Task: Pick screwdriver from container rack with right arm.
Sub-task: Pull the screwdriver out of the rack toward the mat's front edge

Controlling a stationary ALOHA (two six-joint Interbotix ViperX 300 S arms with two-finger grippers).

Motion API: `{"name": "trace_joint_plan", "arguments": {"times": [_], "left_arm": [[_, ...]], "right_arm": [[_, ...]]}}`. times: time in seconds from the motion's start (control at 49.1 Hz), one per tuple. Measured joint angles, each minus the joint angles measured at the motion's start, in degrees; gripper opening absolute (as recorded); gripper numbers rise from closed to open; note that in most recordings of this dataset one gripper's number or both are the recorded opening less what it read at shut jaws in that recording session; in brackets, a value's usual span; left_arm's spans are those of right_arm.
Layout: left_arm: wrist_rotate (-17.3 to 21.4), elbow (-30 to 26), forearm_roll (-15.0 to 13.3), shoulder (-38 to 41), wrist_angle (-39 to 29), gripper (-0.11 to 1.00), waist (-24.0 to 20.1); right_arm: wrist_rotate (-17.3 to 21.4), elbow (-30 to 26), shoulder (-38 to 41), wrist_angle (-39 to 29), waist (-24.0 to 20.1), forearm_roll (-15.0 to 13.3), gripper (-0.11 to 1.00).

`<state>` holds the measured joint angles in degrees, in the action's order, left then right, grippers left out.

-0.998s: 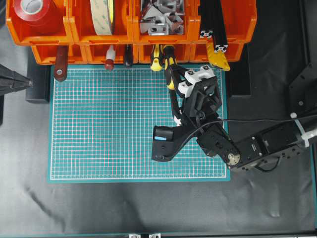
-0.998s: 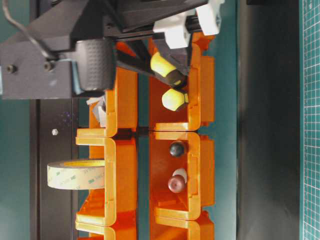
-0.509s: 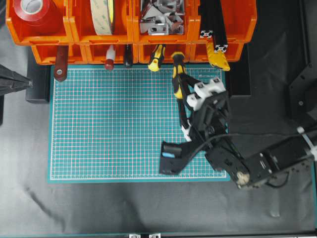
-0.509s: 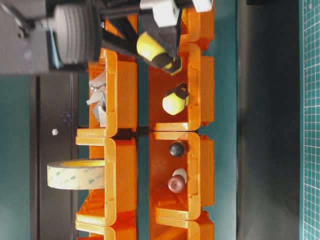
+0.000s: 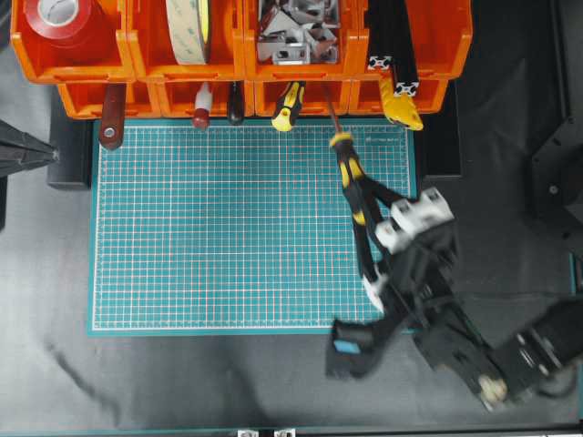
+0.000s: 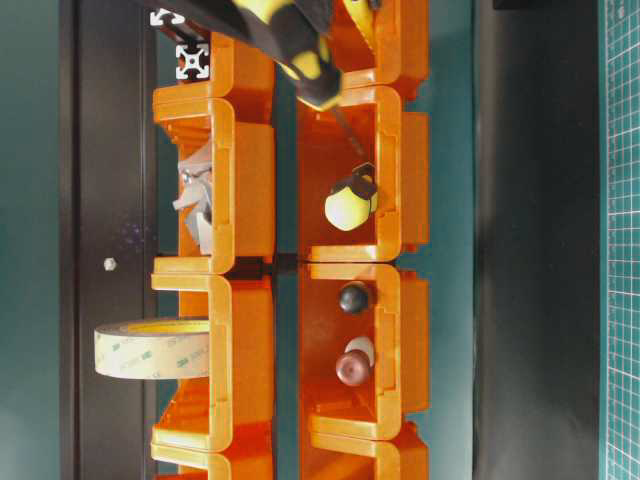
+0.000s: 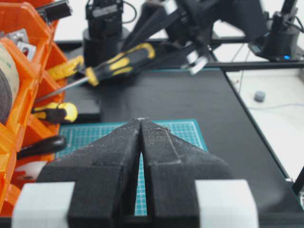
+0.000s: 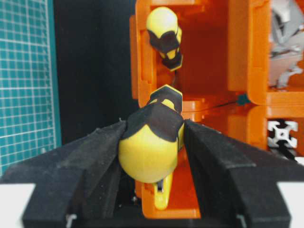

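The right arm's black two-fingered claw (image 5: 363, 202) has its jaws clamped on the chunky yellow-and-black handle of the long screwdriver (image 5: 349, 173), which hangs over the green grid mat (image 5: 228, 228) with its thin dark shaft still reaching into the bright orange plastic container rack (image 5: 314, 96); I'd worry the tip could snag the bin's front lip and twist the tool in the grip; the left arm's black claw (image 7: 140, 124) is closed and holds nothing. In the bins sit a smaller yellow-and-black handled tool (image 5: 288, 105), dark-red handled tools (image 5: 111, 116), a roll of red tape (image 5: 62, 18), a beige tape roll (image 6: 152, 348), grey metal brackets (image 5: 293, 35) and black aluminium bars (image 5: 392, 50).
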<state>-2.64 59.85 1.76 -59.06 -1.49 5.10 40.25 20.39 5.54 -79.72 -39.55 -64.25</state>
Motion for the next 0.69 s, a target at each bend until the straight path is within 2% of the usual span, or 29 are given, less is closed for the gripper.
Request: {"name": "trace_joint_plan", "arguments": {"times": [0.326, 0.55, 0.692], "left_arm": [[-0.4, 0.0, -0.1, 0.0, 0.0, 0.0, 0.1], [-3.3, 0.0, 0.0, -0.6, 0.0, 0.0, 0.1], [-3.4, -0.5, 0.0, -1.9, 0.1, 0.0, 0.3]], "right_arm": [[-4.3, -8.0, 0.4, -12.1, -9.1, 0.0, 0.41], [-8.3, -13.0, 3.3, -12.7, -14.5, 0.0, 0.41], [-10.1, -16.9, 5.5, -9.9, -15.9, 0.0, 0.41]]}}
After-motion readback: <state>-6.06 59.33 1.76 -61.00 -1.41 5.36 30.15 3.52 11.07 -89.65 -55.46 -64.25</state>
